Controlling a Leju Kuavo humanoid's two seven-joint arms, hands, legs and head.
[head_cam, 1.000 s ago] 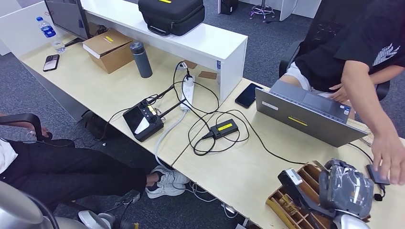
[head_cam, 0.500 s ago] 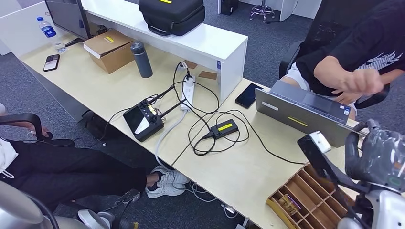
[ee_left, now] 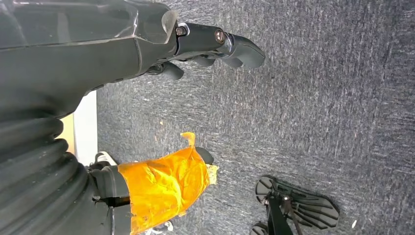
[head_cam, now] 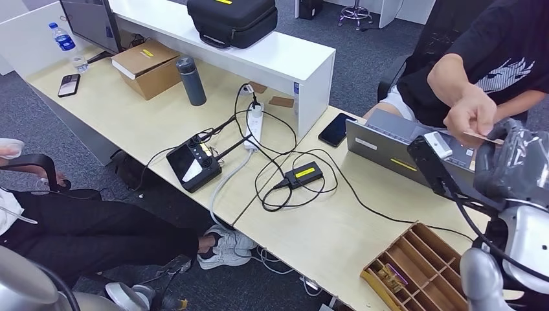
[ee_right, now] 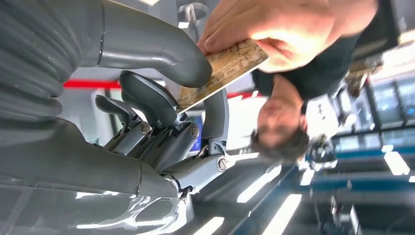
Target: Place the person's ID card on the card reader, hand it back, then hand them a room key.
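Note:
My right hand (head_cam: 511,162) is raised over the right end of the desk, in front of the person in the black shirt. A tan card (head_cam: 482,136) sits between my thumb and fingers, and the person's hand (head_cam: 469,113) grips its other end. Up close, the card (ee_right: 222,71) lies under my thumb with my fingers (ee_right: 147,105) beneath it, while the person's fingers (ee_right: 274,29) pinch the far edge. My left hand (ee_left: 215,41) hangs over the grey carpet and holds nothing.
A wooden slotted tray (head_cam: 421,265) lies on the desk below my right arm. A grey laptop (head_cam: 388,146), a black phone (head_cam: 336,129), a power brick (head_cam: 304,173) with looping cables and a handheld controller (head_cam: 193,165) lie to the left. Another person sits at the lower left (head_cam: 65,227).
My right hand rose from above the wooden tray toward the person. The person's hand left the right edge of the desk, drew back, then came to my hand with the card.

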